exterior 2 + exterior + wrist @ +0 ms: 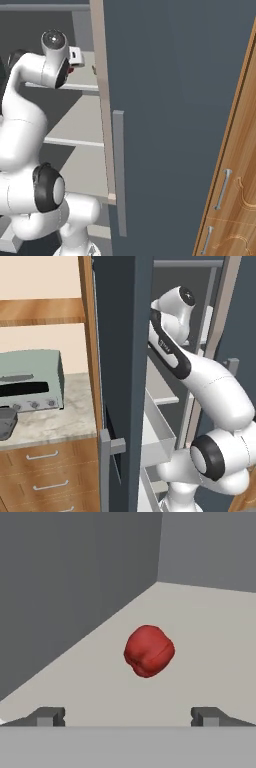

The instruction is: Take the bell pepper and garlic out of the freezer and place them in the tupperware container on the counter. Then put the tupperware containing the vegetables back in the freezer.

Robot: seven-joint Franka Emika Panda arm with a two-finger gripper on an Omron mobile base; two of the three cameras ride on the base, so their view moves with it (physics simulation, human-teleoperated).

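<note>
My end effector (127,716) is released, its two dark fingertips (47,716) spread wide apart and grasping nothing. In the hand view, the small glossy red lumpy bell pepper (149,650) sits at twelve o'clock from the gap between my fingertips, apart from them, resting on a light grey inner shelf (210,642) of the tall dark slate-blue freezer (122,356). The freezer's grey inner walls meet in a corner beyond the pepper, at about twelve o'clock from it.

In the left base view my white arm (210,386) reaches into the open freezer, past the door with its long grey handle (105,466). At nine o'clock from that door lies the beige-grey marbled stone surface (60,421) over wooden drawers. On it stands a grey-green toaster oven (31,381), and the shallow dark grey tupperware container (7,423) shows at the picture's left edge, just in front of the oven.
</note>
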